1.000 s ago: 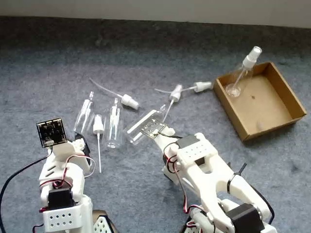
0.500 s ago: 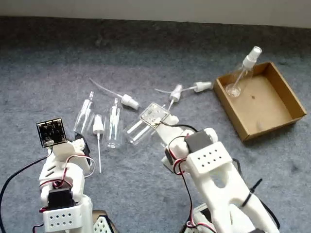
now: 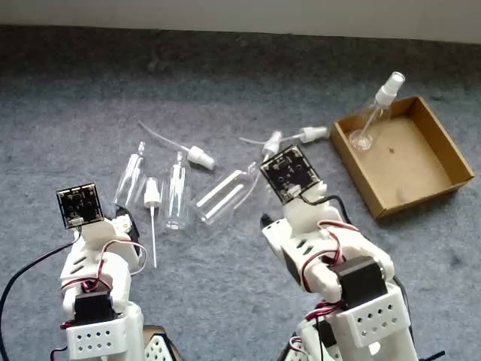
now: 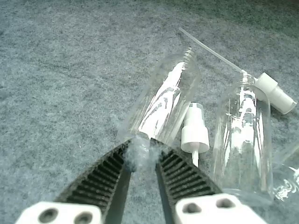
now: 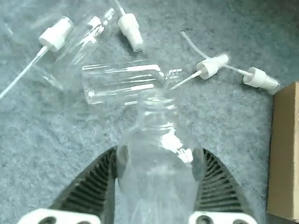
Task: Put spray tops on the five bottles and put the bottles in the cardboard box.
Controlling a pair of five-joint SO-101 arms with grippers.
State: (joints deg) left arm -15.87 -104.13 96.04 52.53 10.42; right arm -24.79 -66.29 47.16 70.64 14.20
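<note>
Right arm (image 3: 331, 263) has swung up and back in the last second. Its wrist was down low over the bottles on the carpet (image 3: 225, 75); now it is raised with the camera board face-up, closer to the cardboard box (image 3: 413, 162). Left arm (image 3: 98, 286) has not shifted, and the loose bottles and tops lie where they were.

The box is open-topped, well apart from the left arm. A capped bottle (image 3: 372, 120) leans in the box corner nearest the loose tops, spray top on and poking above the rim.

Right gripper (image 5: 158, 157) is clamped around the held bottle (image 5: 159, 186), clear with no top, box wall close by. Just past its neck, away from the box, the lying bottle (image 3: 222, 197) is flat on the carpet. Farther from the box lies the middle bottle (image 3: 176, 192), and farthest is the far bottle (image 3: 129, 177).

Left gripper (image 4: 140, 156) is narrow, its tips shut on nothing, just short of the base edge of the far bottle.

Four loose spray tops:
- nearest top (image 3: 314, 134), just beside the box corner
- second top (image 3: 272, 143), next out
- tubed top (image 3: 201, 156), beyond the lying bottle
- last top (image 3: 152, 197), between the middle and far bottles
</note>
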